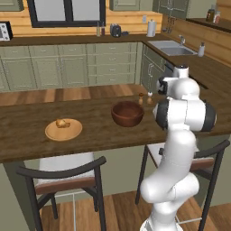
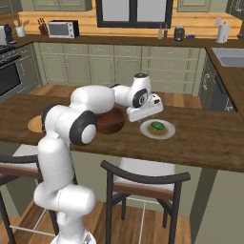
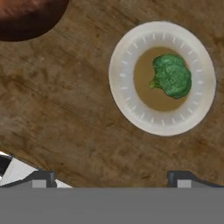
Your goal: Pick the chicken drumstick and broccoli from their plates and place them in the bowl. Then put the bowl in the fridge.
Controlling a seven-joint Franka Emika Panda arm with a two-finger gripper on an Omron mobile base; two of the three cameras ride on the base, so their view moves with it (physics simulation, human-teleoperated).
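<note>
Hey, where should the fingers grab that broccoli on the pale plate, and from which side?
Probably from straight above, across the bumpy crown of the broccoli. It lies low, off-centre in the shallow pale plate, so a side approach would likely meet the rim. The gripper is open above the counter, short of it.

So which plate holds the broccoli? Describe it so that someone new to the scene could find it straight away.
Start at the long dark wooden counter with two chairs beneath. Just past the dark reddish-brown bowl, under the open gripper, sits a pale grey plate with a brown centre, carrying the green broccoli. The other plate is tan wood and holds the drumstick.
</note>
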